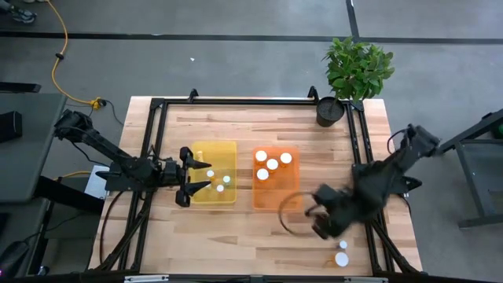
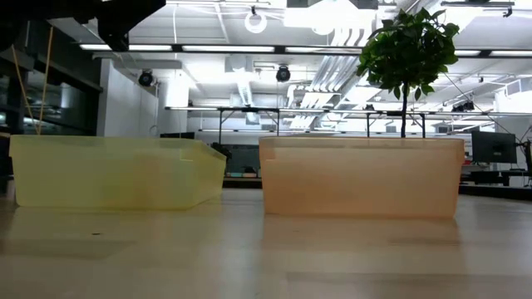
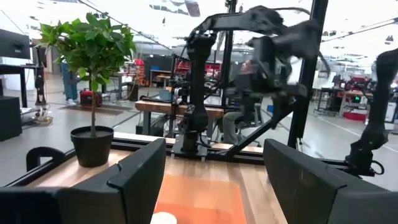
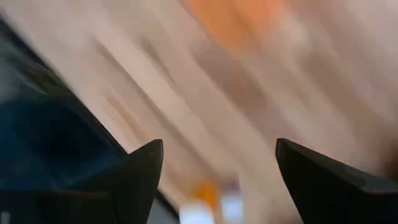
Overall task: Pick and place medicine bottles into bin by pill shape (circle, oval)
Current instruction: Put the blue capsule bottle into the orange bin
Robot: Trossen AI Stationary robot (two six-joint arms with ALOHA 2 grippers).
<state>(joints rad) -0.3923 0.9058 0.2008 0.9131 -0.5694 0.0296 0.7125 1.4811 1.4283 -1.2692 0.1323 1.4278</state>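
Three white-capped medicine bottles (image 1: 220,181) stand in the yellow bin (image 1: 214,198). Several more (image 1: 271,163) stand in the orange bin (image 1: 275,200). Two bottles (image 1: 342,251) stand on the table near its front right edge. My left gripper (image 1: 203,174) is open and empty over the yellow bin's left part; one white cap (image 3: 163,218) shows below it. My right gripper (image 1: 317,220) is open and empty above the table, right of the orange bin and a little on the far side of the two loose bottles. They show blurred in the right wrist view (image 4: 208,196).
A black pot with a green plant (image 1: 332,110) stands at the table's far right corner. The black frame rails (image 1: 153,141) run along the table's left, far and right sides. Both bins show side by side in the low view (image 2: 116,170).
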